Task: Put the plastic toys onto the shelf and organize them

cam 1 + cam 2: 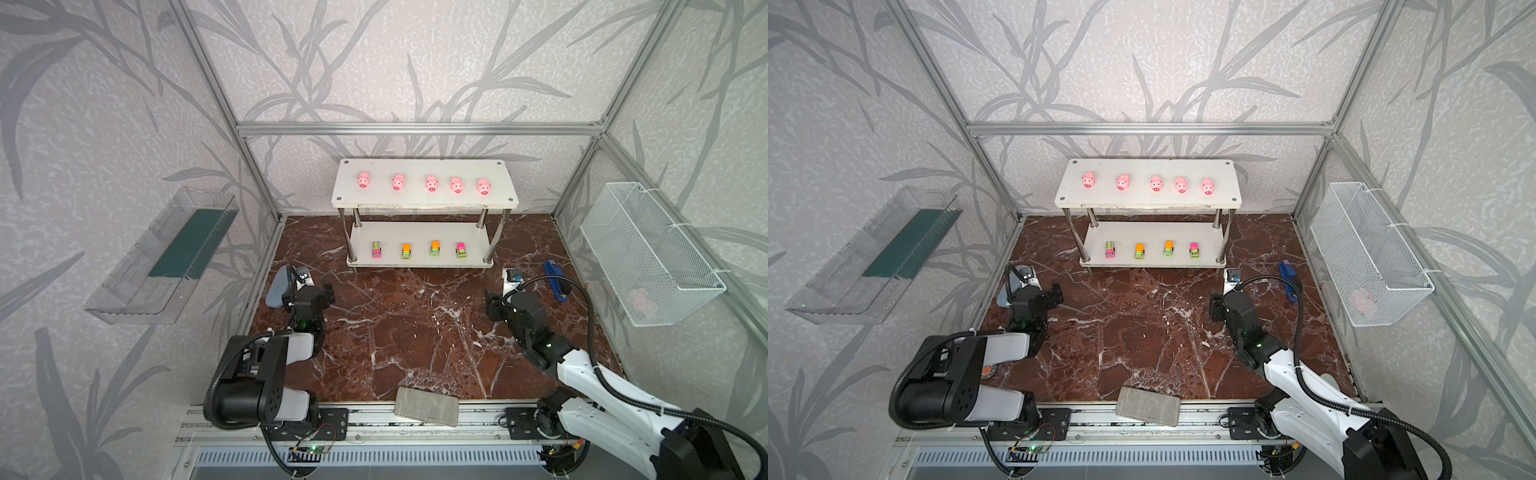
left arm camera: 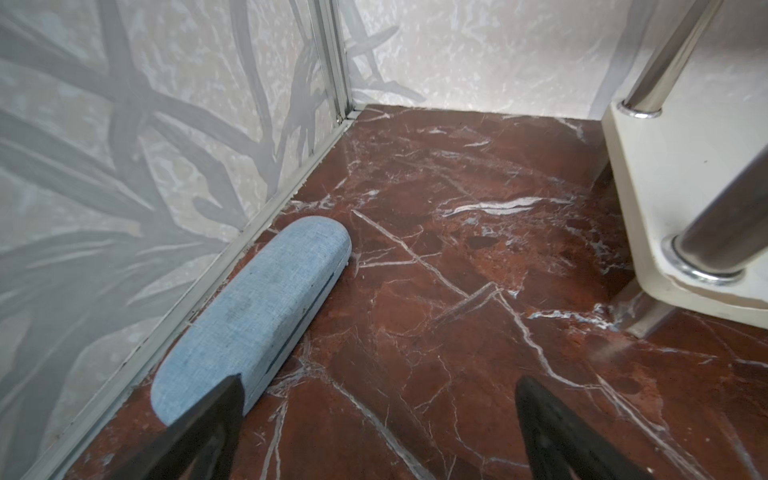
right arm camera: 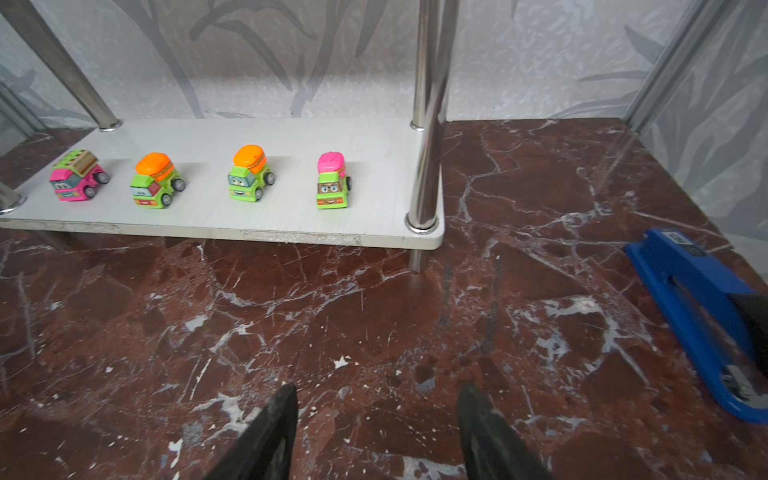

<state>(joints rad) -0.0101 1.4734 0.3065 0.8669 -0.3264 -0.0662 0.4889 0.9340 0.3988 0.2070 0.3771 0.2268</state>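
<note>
Bright, even, diffuse light from above, soft faint shadows beneath the shelf (image 1: 415, 197) boards, pink pigs (image 1: 432, 183) overexposed and glowing, streaky glare on chrome posts (image 3: 424, 166), wide-angle bending at frame edges, blue stapler (image 3: 702, 316) smeared soft in the right wrist view

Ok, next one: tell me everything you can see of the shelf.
The shelf is a white two-tier rack: two flat rectangular boards with scuffed front edges, joined by chrome posts. It stands upright on short feet on the marble floor, close to the back wall. Five pink pigs stand in a row on the top board, and four toy trucks in a row on the lower one. Nothing else touches it.
</note>
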